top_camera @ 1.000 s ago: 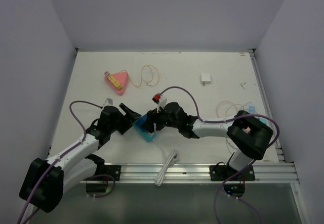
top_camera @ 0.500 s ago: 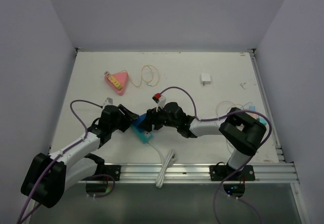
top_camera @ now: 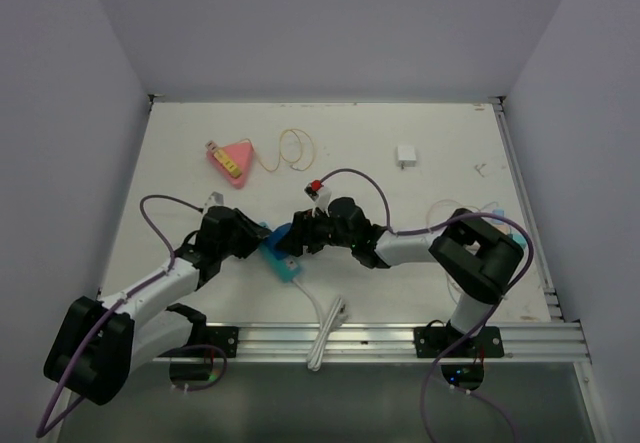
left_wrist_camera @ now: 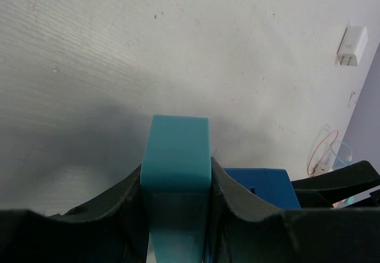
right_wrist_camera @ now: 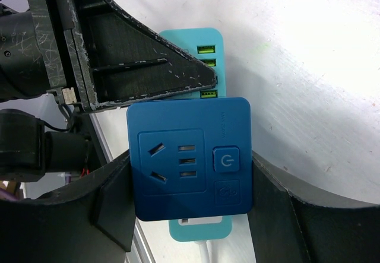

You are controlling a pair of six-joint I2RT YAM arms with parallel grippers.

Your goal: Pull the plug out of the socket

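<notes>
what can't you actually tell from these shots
- Right wrist: the blue plug hides its own underside, so whether it is seated in the teal socket cannot be told.
- Top external: the left gripper and right gripper crowd over that joint.
- Left wrist: the socket's near end is cut off by the bottom edge.
- Top external: the small item at far right is too small to identify.

Left arm (top_camera: pixel 160 285) stretched low from base, forearm angled up-right toward centre. Left claw (top_camera: pixel 258 236) fingers pressed against both sides of teal socket strip (left_wrist_camera: pixel 176 150). Right arm (top_camera: pixel 412 251) bent at elbow, forearm reaching left, low. Right claw (top_camera: pixel 299 236) clamped around blue plug block (right_wrist_camera: pixel 190 156). Claws nearly tip to tip.
</notes>
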